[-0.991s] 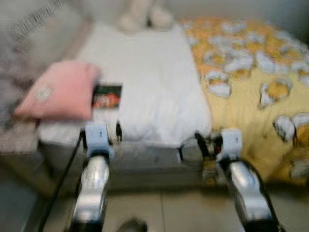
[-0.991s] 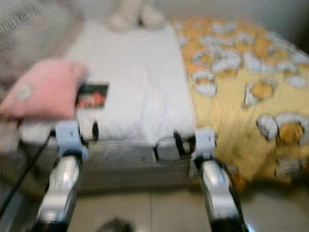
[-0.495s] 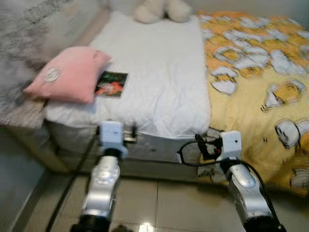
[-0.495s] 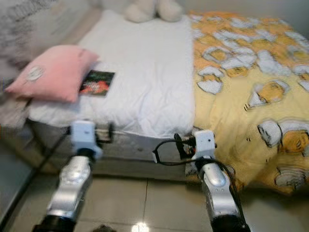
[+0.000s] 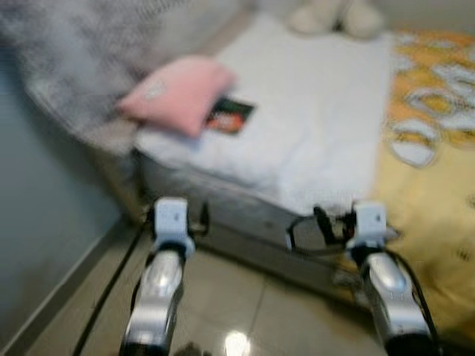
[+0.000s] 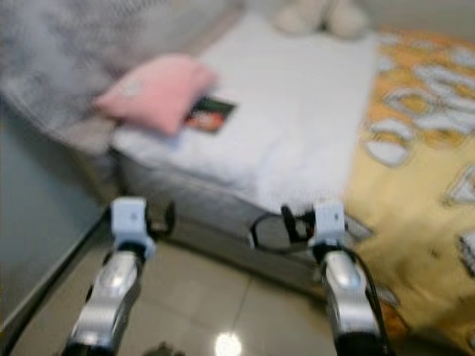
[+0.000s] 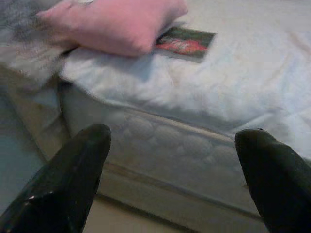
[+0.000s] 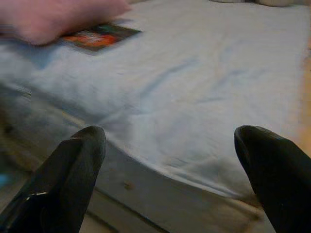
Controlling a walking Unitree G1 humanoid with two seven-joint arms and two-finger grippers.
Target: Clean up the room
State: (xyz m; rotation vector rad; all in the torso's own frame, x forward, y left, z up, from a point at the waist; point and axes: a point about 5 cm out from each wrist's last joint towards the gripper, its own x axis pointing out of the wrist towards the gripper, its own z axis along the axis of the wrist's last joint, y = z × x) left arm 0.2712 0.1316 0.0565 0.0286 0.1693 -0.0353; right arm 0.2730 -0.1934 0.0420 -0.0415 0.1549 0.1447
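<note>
Ahead, stood before a bed [image 5: 312,141] with a white sheet, the head views blurred. Found a pink pillow [image 5: 178,93] near its left edge, partly covering a dark book [image 5: 230,116] that lay flat just beside it. Saw a yellow patterned blanket [image 5: 438,170] over the bed's right side and a pale plush toy [image 5: 338,16] at the far end. Held left gripper [image 7: 170,165] and right gripper [image 8: 170,165] low over the tiled floor [image 5: 245,297] by the mattress edge, fingers spread wide, clasping nothing.

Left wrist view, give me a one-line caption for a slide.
Open left gripper facing the bed's edge, where a pink pillow partly covers a small dark book on the white sheet.
</note>
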